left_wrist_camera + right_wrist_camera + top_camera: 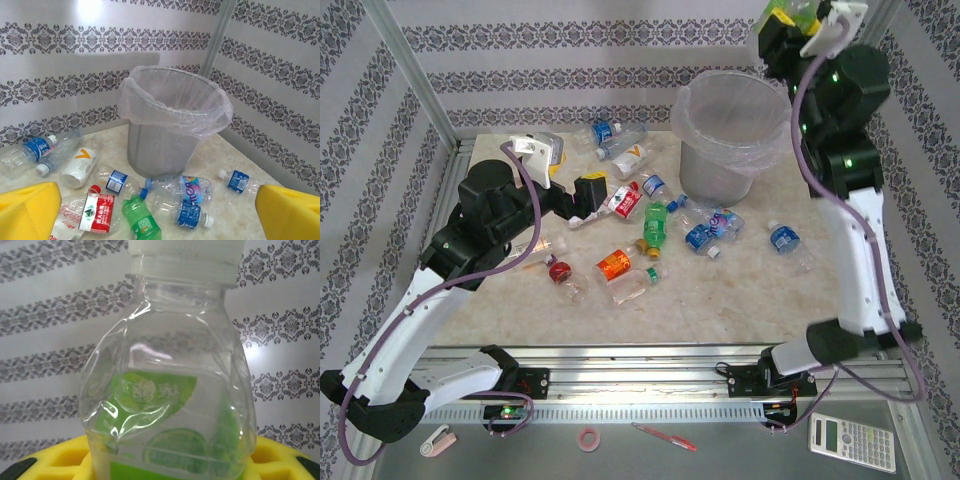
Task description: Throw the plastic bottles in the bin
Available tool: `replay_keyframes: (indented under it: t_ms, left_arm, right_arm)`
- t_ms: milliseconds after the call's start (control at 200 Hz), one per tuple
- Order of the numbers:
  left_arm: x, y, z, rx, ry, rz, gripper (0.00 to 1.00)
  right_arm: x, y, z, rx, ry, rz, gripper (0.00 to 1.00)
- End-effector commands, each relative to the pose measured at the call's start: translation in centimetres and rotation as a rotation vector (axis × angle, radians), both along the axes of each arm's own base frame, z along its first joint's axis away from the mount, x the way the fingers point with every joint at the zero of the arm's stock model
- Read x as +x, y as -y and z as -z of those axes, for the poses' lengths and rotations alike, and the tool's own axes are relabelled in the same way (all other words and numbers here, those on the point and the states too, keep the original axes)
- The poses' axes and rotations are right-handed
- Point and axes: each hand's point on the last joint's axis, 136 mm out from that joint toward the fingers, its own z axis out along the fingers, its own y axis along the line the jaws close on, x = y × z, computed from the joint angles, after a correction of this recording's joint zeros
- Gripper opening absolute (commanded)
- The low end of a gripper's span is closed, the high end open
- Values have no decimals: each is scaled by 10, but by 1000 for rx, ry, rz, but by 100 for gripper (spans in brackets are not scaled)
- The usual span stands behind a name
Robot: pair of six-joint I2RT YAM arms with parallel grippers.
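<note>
Marbled tabletop (740, 300), patterned walls. Right jaws: holding clear lime-labelled plastic bottle (165, 405), high, just right of round grey bag-lined bin (720, 175). Left jaws: wide, empty, above loose bottles (654, 225) beside bin. Step, judged: transport; next, centre over bin, release.

The table (740, 300) and bin (720, 180) are seen from above; the bin (160, 145) is also seen beyond the left jaws, a bottle (165, 390) close between the right jaws.
</note>
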Motion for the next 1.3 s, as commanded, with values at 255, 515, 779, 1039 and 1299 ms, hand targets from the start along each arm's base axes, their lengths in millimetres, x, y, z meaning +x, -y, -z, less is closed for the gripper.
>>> replay_keyframes:
  t_ms: [255,515,779,1039,1299]
  left_arm:
    - [-11,5,4,-24,-41,22,100]
    - [-8,17,20,-19,-78,61,100]
    - [-12,28,45,30,-151,131,100]
    - [-18,36,75,84,-242,186,100]
    - [-27,49,110,187,-351,252,100]
  right_arm:
    - [118,34,163,164,-635,-44,82]
    - [67,9,120,159,-558,-177,98]
    - [13,-18,93,167,-543,-319,98]
    - [-25,-39,86,166,-549,-409,98]
    - [-51,-52,98,159,-599,-461,98]
